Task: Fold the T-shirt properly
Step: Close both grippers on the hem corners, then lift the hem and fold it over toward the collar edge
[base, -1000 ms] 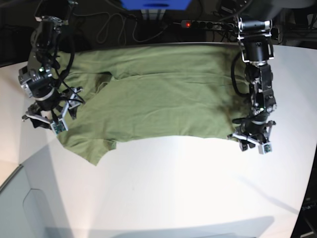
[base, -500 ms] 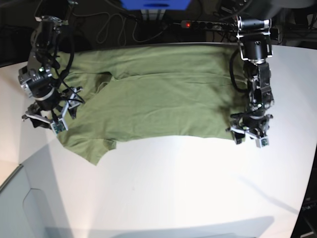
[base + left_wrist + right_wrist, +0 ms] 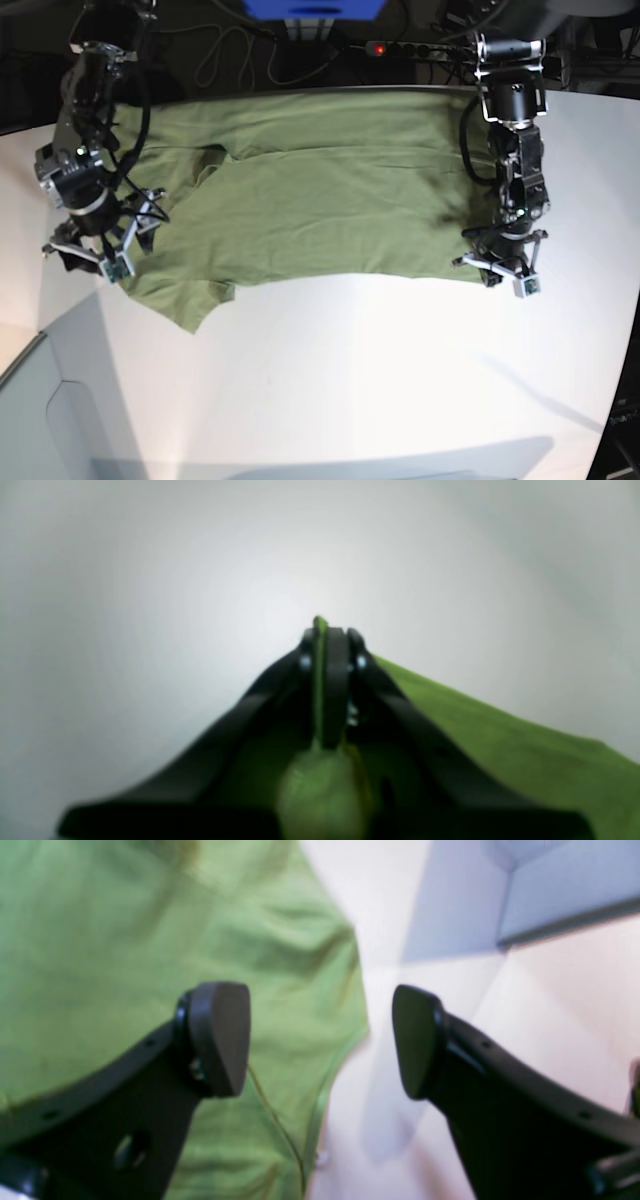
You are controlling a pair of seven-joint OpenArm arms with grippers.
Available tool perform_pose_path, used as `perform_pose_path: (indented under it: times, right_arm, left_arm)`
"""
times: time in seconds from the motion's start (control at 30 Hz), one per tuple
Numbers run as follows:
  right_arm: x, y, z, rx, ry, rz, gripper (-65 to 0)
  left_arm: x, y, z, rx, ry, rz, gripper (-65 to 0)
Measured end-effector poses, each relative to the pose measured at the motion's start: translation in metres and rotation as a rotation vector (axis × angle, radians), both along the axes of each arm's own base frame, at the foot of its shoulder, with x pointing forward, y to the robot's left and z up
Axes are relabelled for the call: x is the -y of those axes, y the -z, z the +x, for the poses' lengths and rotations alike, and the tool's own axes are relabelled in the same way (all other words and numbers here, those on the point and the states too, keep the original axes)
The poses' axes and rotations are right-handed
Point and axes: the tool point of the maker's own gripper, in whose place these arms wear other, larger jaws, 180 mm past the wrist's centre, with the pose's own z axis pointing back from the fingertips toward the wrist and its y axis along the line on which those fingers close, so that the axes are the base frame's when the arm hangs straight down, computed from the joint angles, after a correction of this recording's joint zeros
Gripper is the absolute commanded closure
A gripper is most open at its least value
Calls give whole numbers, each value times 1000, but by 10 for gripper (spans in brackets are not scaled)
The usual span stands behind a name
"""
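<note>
Base view: white table (image 3: 380, 380) under T-shirt (image 3: 320, 190); cables (image 3: 230, 50) behind.

Olive-green T-shirt (image 3: 320, 200) lies spread flat, lightly wrinkled, sleeve protruding.

The left gripper's (image 3: 327, 645) two black fingers met at the centre of the left wrist view, jaws pressed together on a thin upright edge of the soft olive-green cotton T-shirt (image 3: 500, 740). A sliver of cloth poked out above the tips toward 12 o'clock. More green fabric sloped away toward 4 o'clock and bunched, blurred, at 6 o'clock. Behind lay the plain white table surface (image 3: 150, 605).
</note>
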Motion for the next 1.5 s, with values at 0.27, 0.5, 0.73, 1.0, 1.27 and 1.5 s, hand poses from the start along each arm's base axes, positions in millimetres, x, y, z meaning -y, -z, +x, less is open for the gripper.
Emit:
perform_pose_path:
  times: [0.27,0.5,0.73,1.0,1.27,1.5]
  right_arm:
    - [3,23,37,-59,17,54,-434]
    - [-8,46,92,-149,12,150,-436]
    - [-28,68,142,-173,1,333,-436]
    - [-18,104,139,-176,33,427,-430]
    - [-28,109,140,-158,33,479,-325]
    - [-27,109,139,-170,33,471,0]
  left_arm:
    - [0,0,0,-3,2,0,0]
    - [1,-1,0,-4,3,-2,0]
    - [1,-1,0,-1,4,0,0]
    - [0,-1,0,-5,4,3,0]
    - [0,-1,0,-4,3,2,0]
    - [0,0,0,-4,3,2,0]
